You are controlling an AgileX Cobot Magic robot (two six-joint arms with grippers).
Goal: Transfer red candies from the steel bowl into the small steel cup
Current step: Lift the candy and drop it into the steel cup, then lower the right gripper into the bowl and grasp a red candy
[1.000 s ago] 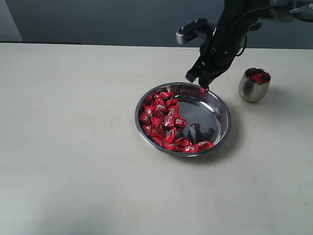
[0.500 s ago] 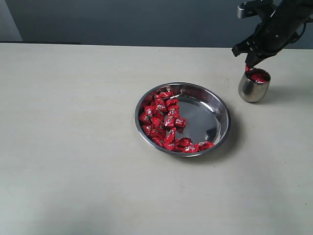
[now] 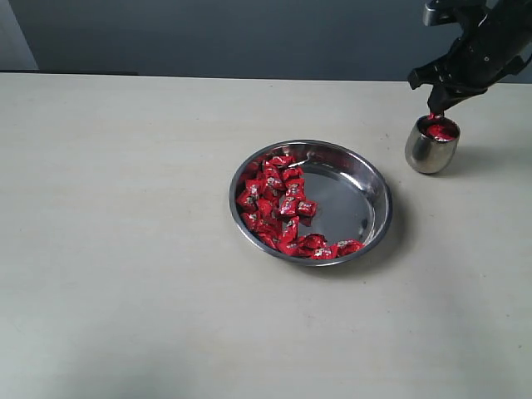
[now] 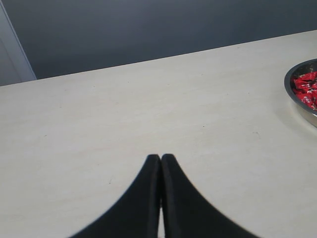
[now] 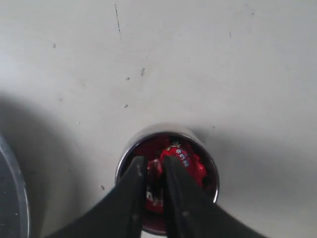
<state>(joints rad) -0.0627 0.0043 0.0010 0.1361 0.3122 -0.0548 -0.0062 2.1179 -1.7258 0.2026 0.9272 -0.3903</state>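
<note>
A: Start on the left. How is the left gripper (image 4: 160, 159)?

B: Its two black fingers are pressed together with nothing between them, over bare table (image 3: 125, 249). Only its own wrist camera shows it. The edge of the steel bowl (image 4: 299, 106), with a few red candies (image 4: 304, 89) inside, is well apart from it.

A: And the bowl in the wider view?

B: It sits mid-table. The candies are heaped along its left side and near rim, and the right part is bare metal. Neither gripper is near it.

A: Where is the small steel cup?

B: The small steel cup (image 3: 431, 150) stands upright to the right of the bowl and a little farther back, apart from it. Red candies fill it nearly to the mouth.

A: And the right gripper?

B: The right gripper (image 3: 433, 108) hangs directly over the cup's mouth, tips pointing down, just above the rim. In its wrist camera the fingers (image 5: 133, 188) stand a narrow slit apart, not wide. Red shows in that slit, and from outside a red speck sits just under the tips.

A: So is it pinching a candy?

B: I cannot tell whether that red is a candy between the tips or the ones lying in the cup below.

A: Any writing?

B: The wrappers carry tiny white and dark marks, too small to read.
</note>
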